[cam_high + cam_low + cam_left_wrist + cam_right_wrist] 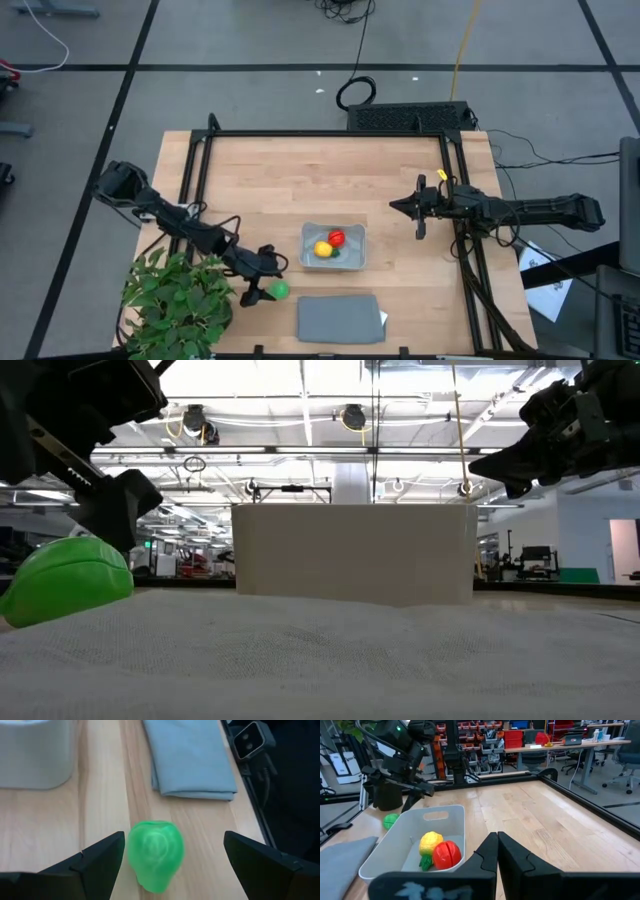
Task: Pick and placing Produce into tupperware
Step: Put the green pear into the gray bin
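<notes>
The round green produce piece (155,854) rests on the wooden table near its front edge, seen also in the high view (279,290) and low view (66,582). My left gripper (172,857) is open; its fingers stand on either side of the green piece without touching it. The red piece (337,238) and the yellow piece with a green tip (323,249) lie inside the tupperware (357,254), also seen in the right wrist view (415,840). My right gripper (497,851) is shut, hovering to the right of the tupperware.
A folded grey cloth (340,318) lies at the near edge, right of the green piece. A leafy green plant (180,305) stands at the near left corner beside my left arm. A black frame (330,133) borders the table. Bare wood lies behind the tupperware.
</notes>
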